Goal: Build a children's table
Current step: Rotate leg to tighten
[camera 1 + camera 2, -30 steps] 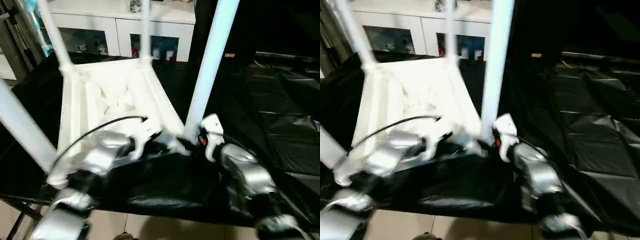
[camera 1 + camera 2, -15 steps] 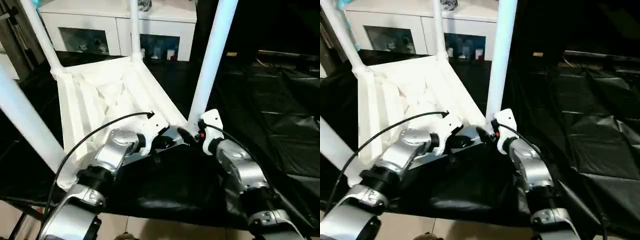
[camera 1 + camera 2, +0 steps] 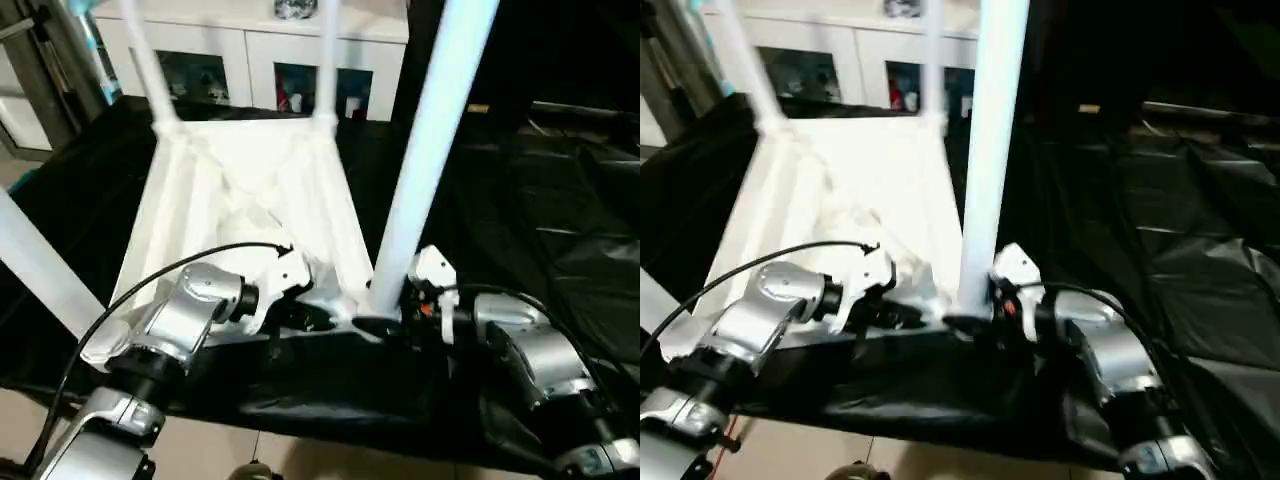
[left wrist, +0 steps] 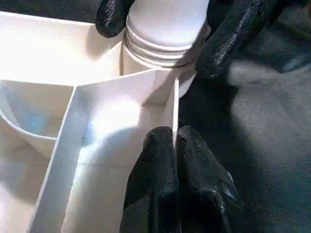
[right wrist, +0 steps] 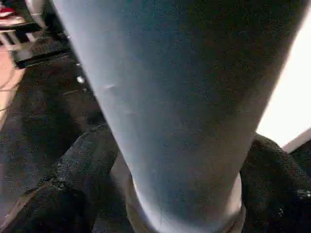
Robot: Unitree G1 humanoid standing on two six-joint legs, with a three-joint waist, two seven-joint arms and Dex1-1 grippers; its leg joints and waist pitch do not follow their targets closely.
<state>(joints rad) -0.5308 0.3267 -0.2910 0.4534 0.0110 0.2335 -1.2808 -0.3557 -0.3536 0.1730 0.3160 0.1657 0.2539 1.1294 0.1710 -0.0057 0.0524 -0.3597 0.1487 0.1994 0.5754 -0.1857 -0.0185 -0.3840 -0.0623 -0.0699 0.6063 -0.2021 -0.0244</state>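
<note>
the children's table [image 3: 255, 200] lies upside down on the black sheet [image 3: 560, 240], ribbed underside up and four legs standing from its corner sockets, the near left leg the closest to the camera. both silver forearms reach forward and inward to the near right leg's socket: the right gripper [image 4: 160, 29] straddles the leg's base, one black finger on each side and jaws wide around the tube. the left gripper [image 4: 176, 160] sits with its fingertips [image 4: 158, 145] pressed together, pinching the thin rim of the top just beside the socket.
</note>
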